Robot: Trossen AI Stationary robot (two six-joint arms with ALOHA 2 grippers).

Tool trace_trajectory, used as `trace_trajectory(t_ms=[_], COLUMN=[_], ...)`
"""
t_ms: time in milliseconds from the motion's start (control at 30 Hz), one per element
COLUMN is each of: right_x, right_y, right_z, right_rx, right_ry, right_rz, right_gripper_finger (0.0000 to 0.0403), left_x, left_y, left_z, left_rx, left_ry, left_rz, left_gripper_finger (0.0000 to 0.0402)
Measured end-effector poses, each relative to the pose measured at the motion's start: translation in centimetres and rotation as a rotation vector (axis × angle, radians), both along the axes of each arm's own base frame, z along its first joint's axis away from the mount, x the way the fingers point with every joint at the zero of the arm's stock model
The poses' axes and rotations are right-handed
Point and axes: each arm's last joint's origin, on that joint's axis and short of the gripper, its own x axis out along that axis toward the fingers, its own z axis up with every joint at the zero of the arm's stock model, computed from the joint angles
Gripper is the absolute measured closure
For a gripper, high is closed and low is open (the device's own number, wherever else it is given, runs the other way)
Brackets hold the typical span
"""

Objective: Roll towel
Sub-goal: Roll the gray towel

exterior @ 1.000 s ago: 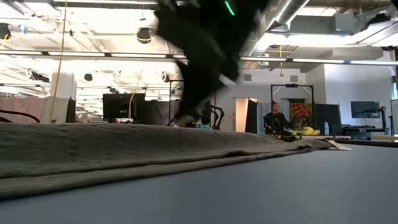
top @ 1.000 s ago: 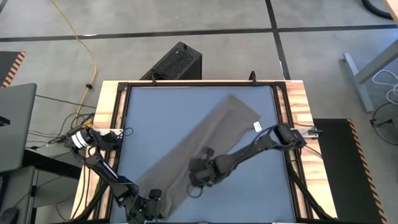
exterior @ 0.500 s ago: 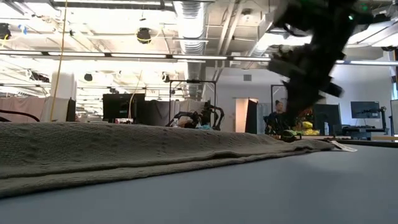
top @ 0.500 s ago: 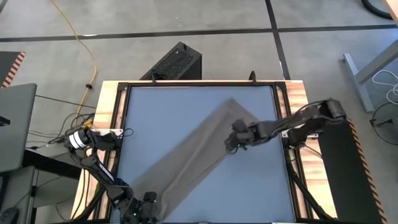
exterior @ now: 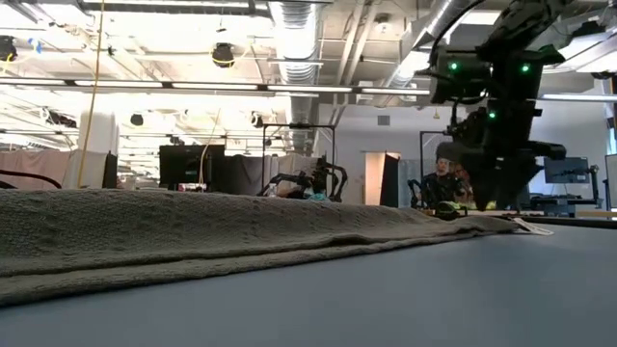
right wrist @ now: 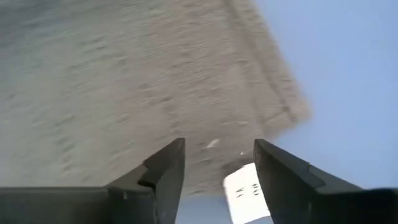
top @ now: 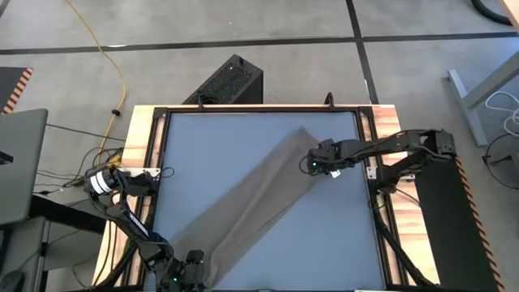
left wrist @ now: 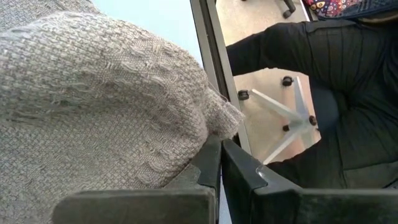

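**Inspector:** Report the cloth's lie, nearest end first.

**Operator:** The towel point(top: 247, 211) lies flat on the blue table point(top: 203, 146) as one long band. Its long axis runs diagonally, from the near left corner by my left arm up to the far right, where the end points toward the right rail.

**Inspector:** Left tool?

**Operator:** My left gripper point(top: 188, 272) sits at the near edge, at the band's near end. Its fingers point(left wrist: 214, 165) are pinched together on the towel's corner, weave bunched against them.

**Inspector:** Right tool?

**Operator:** My right gripper point(top: 315, 164) is over the far end, just beside the small white tag point(right wrist: 247, 193). Its fingers point(right wrist: 168, 168) stand apart and hold nothing; cloth and tag show in the gap between them.

**Inspector:** Beyond the table?

**Operator:** A person in dark clothing point(left wrist: 336, 93), near a chair base.
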Motion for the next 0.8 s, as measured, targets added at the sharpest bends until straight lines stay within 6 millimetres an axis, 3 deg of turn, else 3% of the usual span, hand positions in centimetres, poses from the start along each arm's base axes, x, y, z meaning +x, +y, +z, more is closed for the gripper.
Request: trace_trajectory(t_ms=[267,567,667,800], right_x=[-0.7,-1.2,-1.0,-0.7], right_y=[-0.4,0.0,0.3,0.3], right_z=[-0.1,-2.3,-2.2,-1.8], right_rx=[0.007,0.069,0.052,0.036], right_ry=[0.047,-0.013,-0.023,-0.032], right_rz=[-0.066,-0.061,-0.046,-0.027], right_gripper_finger=[0.0193,0.0233,0.0259,0.0325], left_x=[0.0,0.0,0.0,0.0], left_y=[0.0,0.0,0.0,0.0], left_z=[0.0,0.0,0.0,0.0], left_rx=[0.009,0.024,0.027,0.029], left_ry=[-0.008,-0.023,-0.026,-0.028], left_rz=[-0.013,-0.027,-0.032,-0.034], left_gripper_finger=[0.0401,0.0401,0.0401,0.0401])
